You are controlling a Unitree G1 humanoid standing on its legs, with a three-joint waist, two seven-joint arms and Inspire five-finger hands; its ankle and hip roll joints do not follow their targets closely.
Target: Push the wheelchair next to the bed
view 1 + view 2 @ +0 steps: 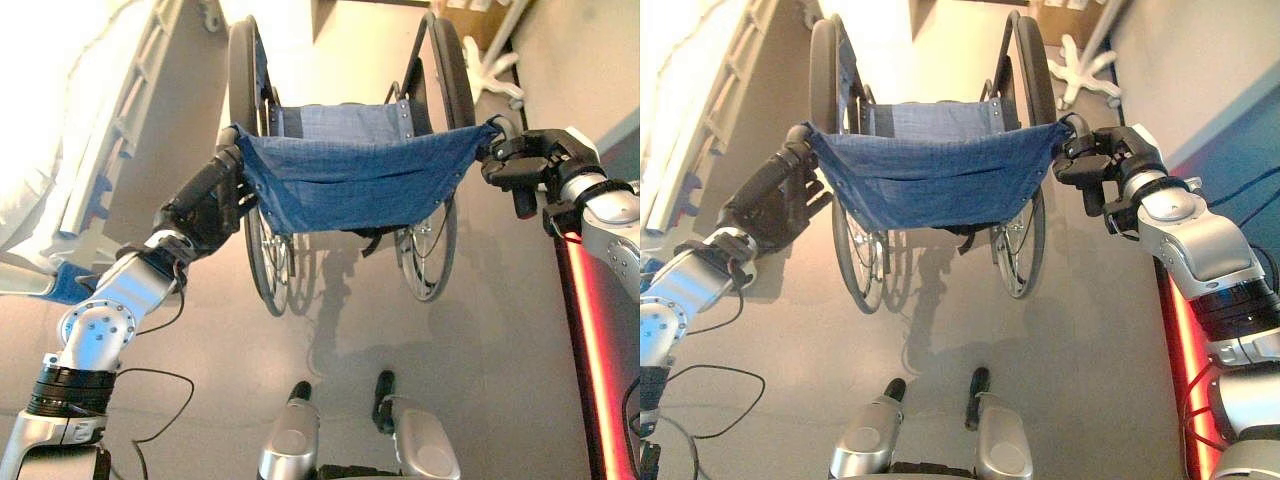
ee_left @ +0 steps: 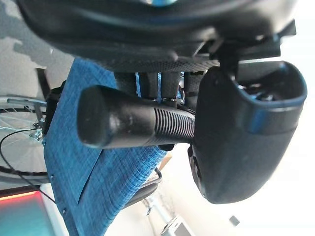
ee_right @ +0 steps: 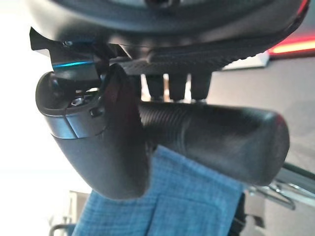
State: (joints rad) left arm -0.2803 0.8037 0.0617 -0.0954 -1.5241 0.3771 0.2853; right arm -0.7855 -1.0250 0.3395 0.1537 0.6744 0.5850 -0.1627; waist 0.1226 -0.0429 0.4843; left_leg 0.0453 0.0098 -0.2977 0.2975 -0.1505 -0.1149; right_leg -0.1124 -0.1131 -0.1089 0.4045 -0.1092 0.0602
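Wheelchair (image 1: 350,170) stands on the grey floor (image 1: 480,330) directly ahead, seen from behind, its blue fabric backrest (image 1: 355,175) stretched between the two hands. Beyond and outside the left hand, a bed (image 1: 70,130) with a pale slatted side rail (image 1: 125,110) runs along the wheelchair's left side, near its left big wheel (image 1: 243,70) but apart from it. The left hand (image 1: 205,205) is clamped on the left push handle (image 2: 133,123): in its wrist view the fingers curl round the ribbed black grip and the thumb closes over it from the other side. Between the hands the backrest sags slightly, with the seat just past it. The right hand (image 1: 1105,160) is likewise wrapped tight on the right push handle (image 3: 211,135), fingers over the grip and thumb across it. Past the right hand, beyond the right big wheel (image 1: 450,70), a white wheeled stand base (image 1: 495,75) sits on the floor.
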